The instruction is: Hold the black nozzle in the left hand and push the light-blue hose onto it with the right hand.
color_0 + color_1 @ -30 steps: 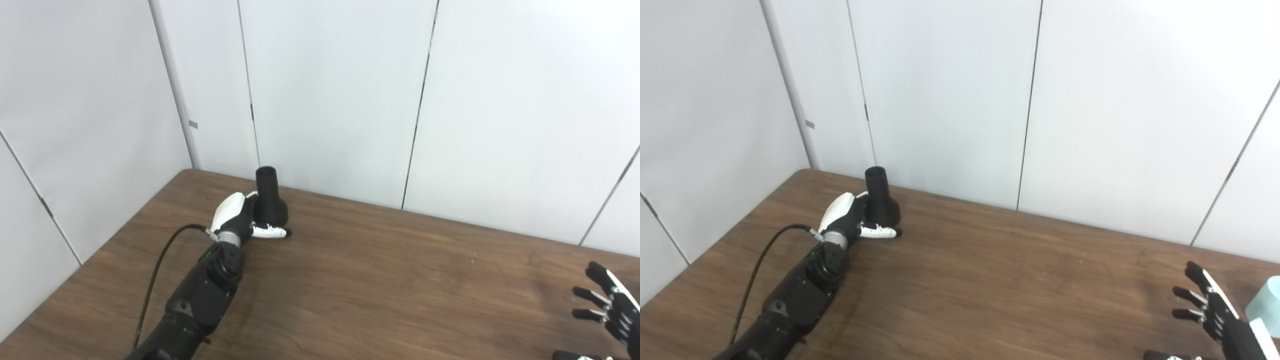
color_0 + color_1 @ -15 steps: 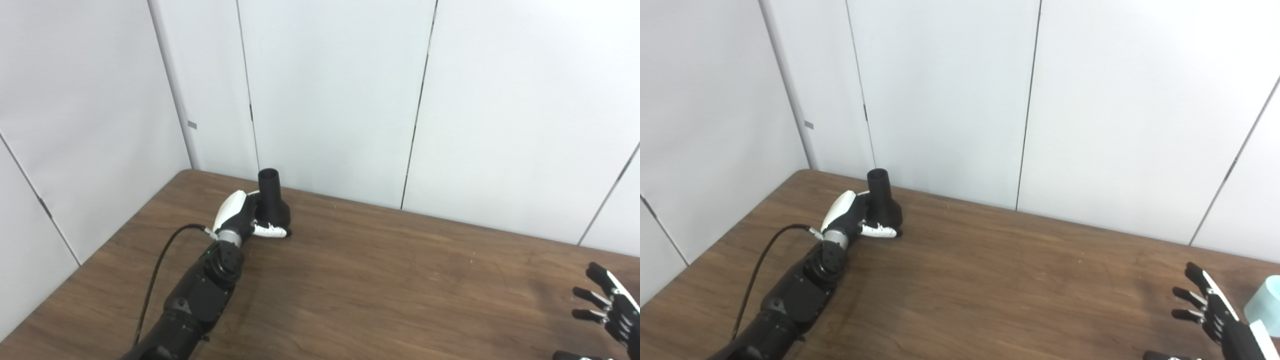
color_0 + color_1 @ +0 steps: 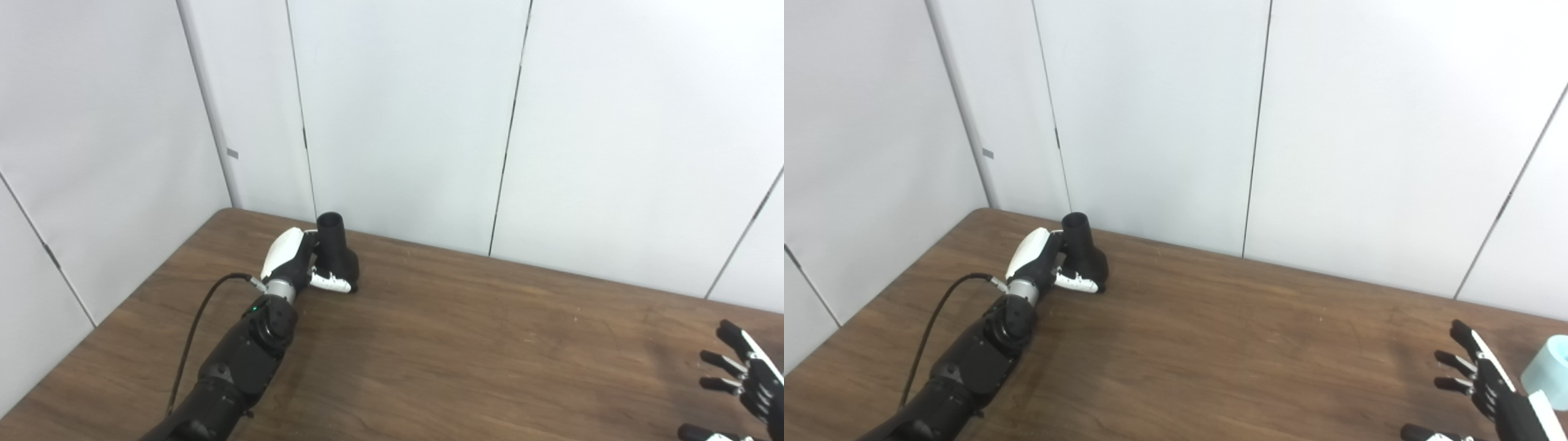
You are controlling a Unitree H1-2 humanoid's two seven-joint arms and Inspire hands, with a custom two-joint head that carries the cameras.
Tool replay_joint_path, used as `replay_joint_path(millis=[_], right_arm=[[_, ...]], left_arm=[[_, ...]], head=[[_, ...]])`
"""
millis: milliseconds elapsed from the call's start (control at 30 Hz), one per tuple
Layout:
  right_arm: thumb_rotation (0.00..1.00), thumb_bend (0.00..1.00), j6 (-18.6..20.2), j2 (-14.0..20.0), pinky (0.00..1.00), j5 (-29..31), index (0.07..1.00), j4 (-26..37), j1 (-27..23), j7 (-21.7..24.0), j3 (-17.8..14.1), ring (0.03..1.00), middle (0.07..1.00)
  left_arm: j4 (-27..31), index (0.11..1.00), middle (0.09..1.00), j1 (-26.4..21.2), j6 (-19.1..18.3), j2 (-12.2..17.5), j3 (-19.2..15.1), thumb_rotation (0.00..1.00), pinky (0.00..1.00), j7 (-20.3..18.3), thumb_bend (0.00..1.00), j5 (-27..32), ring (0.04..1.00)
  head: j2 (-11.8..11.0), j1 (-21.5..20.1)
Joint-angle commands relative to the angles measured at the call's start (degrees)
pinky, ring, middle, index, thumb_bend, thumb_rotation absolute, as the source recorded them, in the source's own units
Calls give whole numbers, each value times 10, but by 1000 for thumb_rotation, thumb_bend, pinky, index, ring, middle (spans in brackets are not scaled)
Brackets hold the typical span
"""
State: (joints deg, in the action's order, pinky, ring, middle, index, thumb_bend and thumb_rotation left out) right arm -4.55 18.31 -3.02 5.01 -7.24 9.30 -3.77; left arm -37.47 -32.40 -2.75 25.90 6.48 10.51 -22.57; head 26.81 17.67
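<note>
The black nozzle (image 3: 336,254) stands upright on its wide base near the table's far left corner, narrow neck up. My left hand (image 3: 293,262) is wrapped around its lower body from the left, thumb (image 3: 329,283) across the front. The light-blue hose (image 3: 1546,371) shows only in the right eye view, as a pale cylinder end at the right edge. My right hand (image 3: 1482,389) hovers open at the bottom right, just left of the hose and apart from it.
The brown wooden table (image 3: 465,343) runs to white wall panels (image 3: 404,122) behind and on the left. A black cable (image 3: 196,324) loops beside my left forearm.
The left hand has shifted slightly farther and to the right with the nozzle. The right hand has barely moved. The camera has drifted a little.
</note>
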Motion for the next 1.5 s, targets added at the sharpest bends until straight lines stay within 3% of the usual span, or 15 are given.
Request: replay_joint_path(millis=[0,233,367,433,500,667,1033,1467], right_arm=[[379,778,-9,9,725,3,964,20,-16,-5,-8,863,963],[408,761,-3,5,729,-8,964,26,-20,-9,-5,864,963],[418,751,1,-3,734,-23,969,28,-23,-16,1,868,963],[432,739,51,-12,741,-48,968,59,-22,-21,7,871,960],[436,716,73,-18,749,-65,966,72,-23,-25,10,873,957],[516,745,62,-29,720,-86,961,69,-29,-32,15,862,951],[554,768,70,-49,714,-88,960,85,-29,-37,15,853,942],[559,750,81,-48,711,-94,958,101,-28,-34,17,853,941]], left_arm=[[-13,487,486,13,4,-15,22,0,1000,-26,526,-5,676],[38,488,483,37,3,-25,58,0,982,-45,526,-18,646],[68,495,467,46,28,-30,95,0,998,-79,526,-13,647],[108,493,470,55,39,-42,130,0,1000,-110,526,-14,644],[147,488,477,63,41,-50,155,0,1000,-133,526,-11,640],[206,473,507,71,48,-65,202,0,1000,-168,524,-6,636],[193,485,487,56,94,-103,264,0,1000,-194,526,-17,614],[176,488,480,53,84,-129,273,0,1000,-202,526,-39,609]], head=[[2,-1],[14,-29],[25,-63],[33,-90],[38,-104],[48,-140],[64,-187],[72,-209]])
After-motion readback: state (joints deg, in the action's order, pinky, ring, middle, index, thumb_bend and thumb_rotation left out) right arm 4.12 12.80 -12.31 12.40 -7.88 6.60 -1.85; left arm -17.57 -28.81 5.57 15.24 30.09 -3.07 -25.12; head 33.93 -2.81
